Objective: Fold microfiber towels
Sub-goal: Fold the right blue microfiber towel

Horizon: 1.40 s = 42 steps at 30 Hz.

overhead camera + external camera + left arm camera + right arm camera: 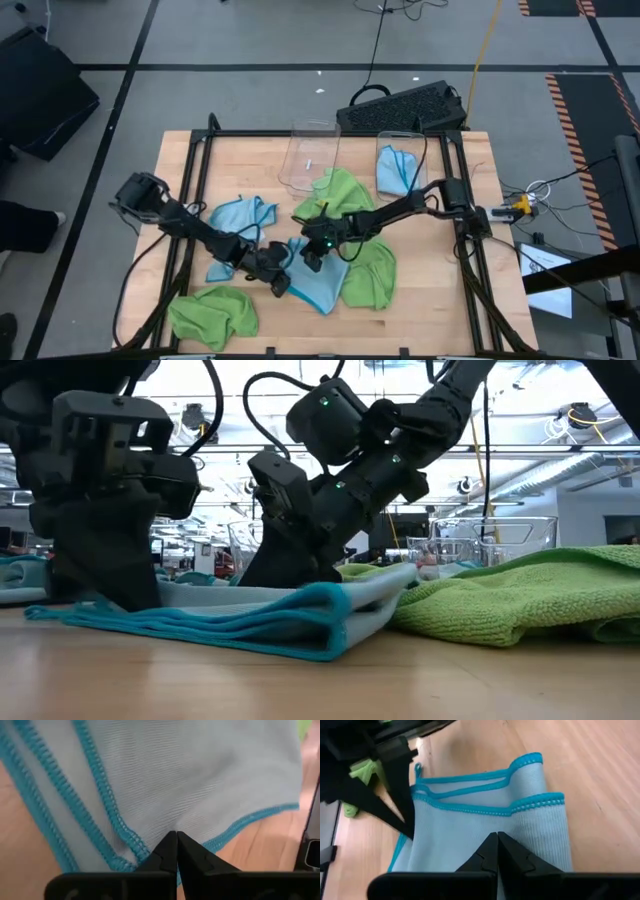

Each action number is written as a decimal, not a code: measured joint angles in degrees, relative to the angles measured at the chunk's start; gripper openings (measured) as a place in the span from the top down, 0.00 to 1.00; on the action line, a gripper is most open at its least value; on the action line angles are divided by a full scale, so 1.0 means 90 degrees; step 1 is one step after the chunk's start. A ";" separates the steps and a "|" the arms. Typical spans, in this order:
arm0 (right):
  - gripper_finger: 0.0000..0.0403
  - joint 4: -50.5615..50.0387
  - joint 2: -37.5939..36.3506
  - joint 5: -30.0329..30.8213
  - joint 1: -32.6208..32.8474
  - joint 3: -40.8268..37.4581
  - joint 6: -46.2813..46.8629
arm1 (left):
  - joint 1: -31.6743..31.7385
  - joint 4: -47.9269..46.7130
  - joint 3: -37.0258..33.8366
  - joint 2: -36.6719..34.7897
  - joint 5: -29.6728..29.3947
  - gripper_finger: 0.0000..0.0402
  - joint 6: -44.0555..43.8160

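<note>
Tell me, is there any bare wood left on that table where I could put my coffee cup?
Yes: the far left corner, between the table frame and the clear bin, is bare. So is the near right corner, beside the green towel. The middle is crowded, with both grippers shut on the light blue towel.

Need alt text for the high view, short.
Both grippers, left gripper and right gripper, shut on a light blue towel mid-table. Green towels, another blue towel and a clear bin lie around them.

Soft, finely ribbed cloth blue towel (485,815) lies on smooth, matt wooden table (590,760).
</note>
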 joint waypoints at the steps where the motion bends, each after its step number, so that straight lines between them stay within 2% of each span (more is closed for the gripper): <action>1: 1.00 -0.0058 0.0000 0.0057 0.0000 0.0002 -0.0004 | 0.0000 -0.0002 0.0000 0.0004 0.0018 0.96 0.0061; 6: 1.00 -0.0201 -0.0024 0.0190 -0.0070 -0.0001 0.0224 | -0.0061 -0.0080 -0.0013 -0.0073 0.0432 0.97 0.0210; 11: 1.00 -0.0233 -0.0024 0.0267 -0.0217 -0.0006 0.0377 | -0.0442 -0.0118 -0.0016 -0.0081 0.1056 0.98 -0.0175; 16: 1.00 -0.0242 -0.0022 0.0237 -0.0287 -0.0010 0.0374 | -0.0638 -0.0175 -0.0031 -0.0209 0.1188 0.95 -0.0442; 23: 1.00 -0.0061 -0.0161 0.0188 -0.0259 -0.0049 0.0414 | -0.0524 -0.0351 -0.0050 -0.0571 0.1229 0.99 -0.0470; 28: 1.00 -0.0215 -0.0628 0.0163 -0.0189 -0.0047 0.0317 | -0.0498 -0.0359 -0.0040 -0.1026 0.1569 0.93 -0.0527; 31: 1.00 -0.0530 -0.0906 0.0153 -0.0098 -0.0044 0.0438 | -0.0485 -0.0406 -0.0039 -0.1352 0.1509 0.90 -0.0544; 35: 0.99 -0.0956 -0.1275 0.0161 0.0044 -0.0049 0.0972 | -0.0418 -0.0726 -0.0041 -0.1756 0.1036 0.84 -0.0596; 42: 0.91 -0.1392 -0.1775 0.0187 0.0466 -0.0050 0.2124 | -0.0200 -0.0697 -0.0037 -0.1973 0.0677 0.71 -0.0637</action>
